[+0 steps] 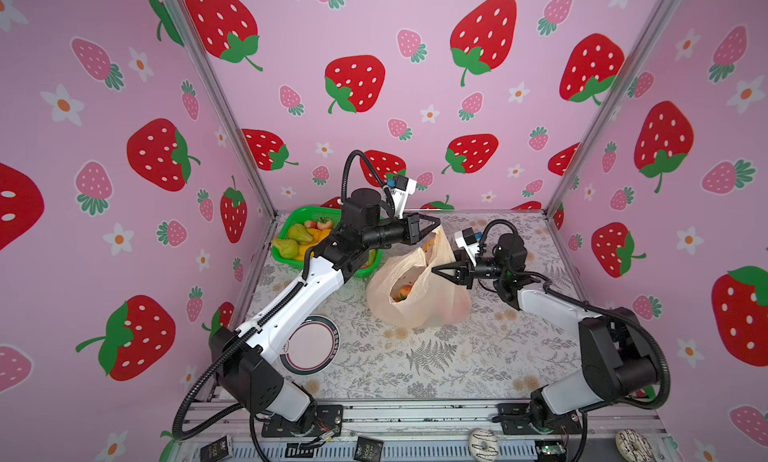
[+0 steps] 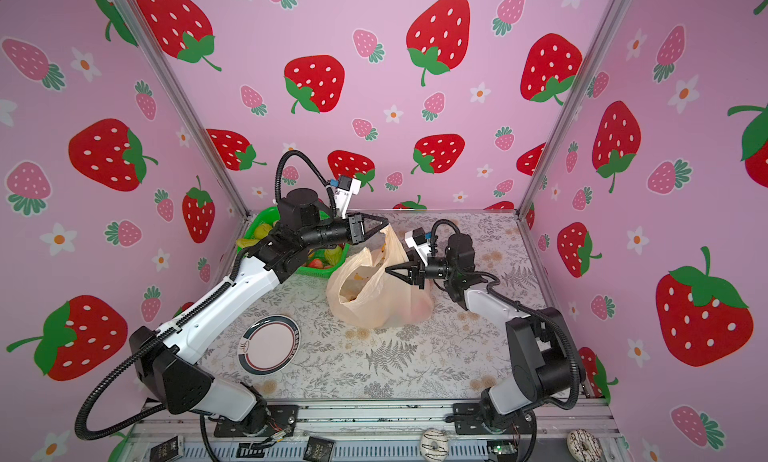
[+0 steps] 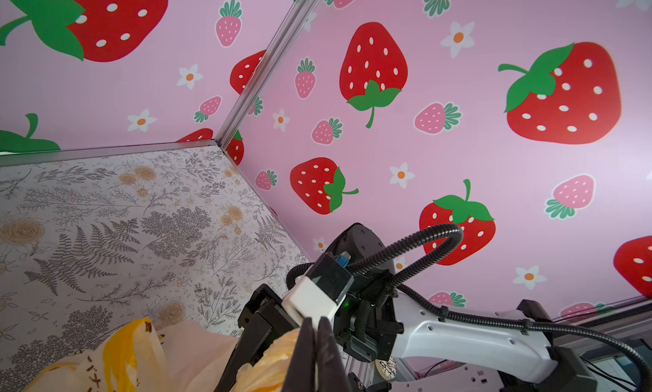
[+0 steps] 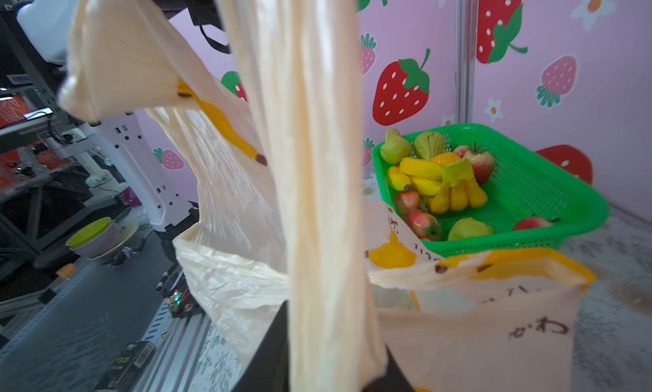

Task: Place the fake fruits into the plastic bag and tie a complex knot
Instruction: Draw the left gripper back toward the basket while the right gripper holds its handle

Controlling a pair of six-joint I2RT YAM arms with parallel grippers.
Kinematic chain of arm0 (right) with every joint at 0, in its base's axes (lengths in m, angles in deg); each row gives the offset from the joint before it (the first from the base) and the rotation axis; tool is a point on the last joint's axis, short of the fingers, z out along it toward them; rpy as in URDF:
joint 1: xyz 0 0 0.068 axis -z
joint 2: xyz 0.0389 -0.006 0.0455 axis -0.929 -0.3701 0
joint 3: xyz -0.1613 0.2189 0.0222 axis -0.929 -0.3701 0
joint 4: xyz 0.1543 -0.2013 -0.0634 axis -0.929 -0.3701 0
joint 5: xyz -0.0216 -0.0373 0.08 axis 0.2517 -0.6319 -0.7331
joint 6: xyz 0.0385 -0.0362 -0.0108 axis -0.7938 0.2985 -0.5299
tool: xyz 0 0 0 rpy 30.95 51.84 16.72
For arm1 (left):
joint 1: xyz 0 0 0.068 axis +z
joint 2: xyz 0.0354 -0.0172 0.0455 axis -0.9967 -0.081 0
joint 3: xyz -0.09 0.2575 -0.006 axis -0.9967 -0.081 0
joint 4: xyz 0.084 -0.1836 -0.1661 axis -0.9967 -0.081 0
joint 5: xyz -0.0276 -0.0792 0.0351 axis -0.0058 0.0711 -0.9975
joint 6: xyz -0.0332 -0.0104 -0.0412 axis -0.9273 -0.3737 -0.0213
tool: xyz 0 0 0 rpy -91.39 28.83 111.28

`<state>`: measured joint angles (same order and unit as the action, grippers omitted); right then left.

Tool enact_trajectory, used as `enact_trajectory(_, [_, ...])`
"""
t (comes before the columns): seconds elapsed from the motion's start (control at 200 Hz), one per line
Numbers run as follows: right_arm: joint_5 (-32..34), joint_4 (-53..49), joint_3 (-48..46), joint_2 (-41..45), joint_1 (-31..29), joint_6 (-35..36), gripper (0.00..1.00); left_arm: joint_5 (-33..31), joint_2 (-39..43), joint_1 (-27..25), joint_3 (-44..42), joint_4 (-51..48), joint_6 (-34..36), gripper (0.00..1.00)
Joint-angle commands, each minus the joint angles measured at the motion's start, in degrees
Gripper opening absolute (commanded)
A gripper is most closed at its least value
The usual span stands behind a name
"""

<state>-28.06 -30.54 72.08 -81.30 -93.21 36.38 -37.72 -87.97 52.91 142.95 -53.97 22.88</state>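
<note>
The peach plastic bag [image 1: 415, 304] [image 2: 374, 302] stands mid-table with its mouth open, and some fake fruits [image 1: 403, 291] show inside it. My left gripper [image 1: 437, 223] [image 3: 316, 325] is shut on the bag's far handle [image 1: 436, 241] and holds it up. My right gripper [image 1: 434, 269] [image 4: 333, 337] sits at the near handle [image 4: 317, 161]; that strip fills the gap between its fingers, but it is not shut on it. More fake fruits [image 1: 299, 239] [image 4: 437, 185], among them pears, bananas and apples, lie in the green basket. The knot is out of view.
The green mesh basket [image 1: 307, 213] [image 2: 259, 220] [image 4: 547, 203] stands at the back left, partly under my left arm. A round plate [image 1: 309, 347] [image 2: 270, 347] lies front left. Two toy doughnuts [image 1: 482, 443] [image 1: 631, 445] rest on the front rail.
</note>
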Motion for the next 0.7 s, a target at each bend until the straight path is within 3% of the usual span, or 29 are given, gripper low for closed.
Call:
enact_trajectory(0.0, [3.17, 1.64, 1.03, 2.48, -0.38, -0.51, 0.39, 0.55, 0.11, 0.19, 0.93, 2.72, -0.62, 0.00])
enact_trajectory(0.13, [3.10, 1.92, 2.27, 2.17, -0.47, -0.53, 0.39, 0.87, -0.14, 0.19, 0.98, 3.01, -0.90, 0.00])
enact_trajectory(0.26, [2.20, 2.05, 2.60, 1.27, -0.39, -0.62, 0.14, 0.94, -0.25, 0.19, 1.11, 3.03, -0.86, 0.00])
enact_trajectory(0.385, [4.20, 2.21, 0.46, 2.39, 0.13, -1.34, 0.00, 0.61, 0.03, 0.34, 0.98, 2.80, 1.02, 0.00])
enact_trajectory(0.53, [6.02, 1.71, -1.18, 4.05, 1.01, -3.32, 0.00, 0.36, 2.22, 1.97, 0.09, 1.17, 7.98, 0.39])
enact_trajectory(0.695, [6.73, 0.46, -2.17, 5.71, 1.55, -3.53, 0.00, 4.31, 6.69, 8.80, -3.52, 1.78, 13.54, 0.57])
